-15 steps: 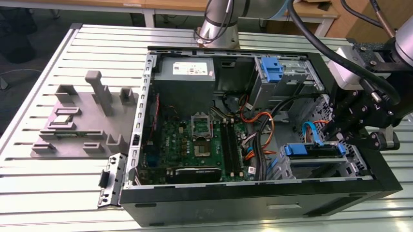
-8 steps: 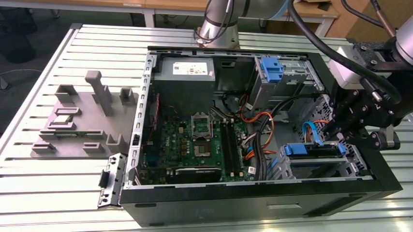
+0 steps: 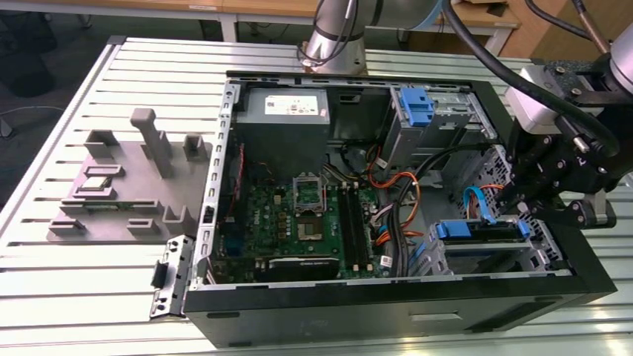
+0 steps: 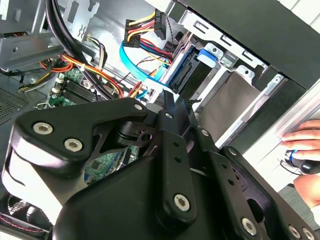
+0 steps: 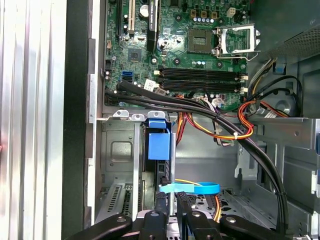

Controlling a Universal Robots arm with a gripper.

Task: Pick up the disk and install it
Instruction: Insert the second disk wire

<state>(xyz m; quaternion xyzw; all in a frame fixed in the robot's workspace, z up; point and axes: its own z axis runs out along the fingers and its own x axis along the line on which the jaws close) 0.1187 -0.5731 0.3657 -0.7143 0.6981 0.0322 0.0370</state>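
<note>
Hand (image 4: 168,100) part open at the tip, which meets the blue edge of the disk (image 5: 159,146); whether it pinches that edge cannot be told. A blue cable (image 5: 192,188) crosses close by the tip. The disk stands edge-on inside the drive cage (image 5: 120,150), apparently not fully seated. Likely faults: a skewed push jams the carrier against the cage walls, or the tip snags the cable. Orange wires (image 5: 235,134) and the motherboard (image 5: 200,75) lie beyond the cage.

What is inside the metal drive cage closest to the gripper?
The disk, edge-on as a blue strip, sits in the drive cage. The cage walls cover its label and flat faces.
</note>
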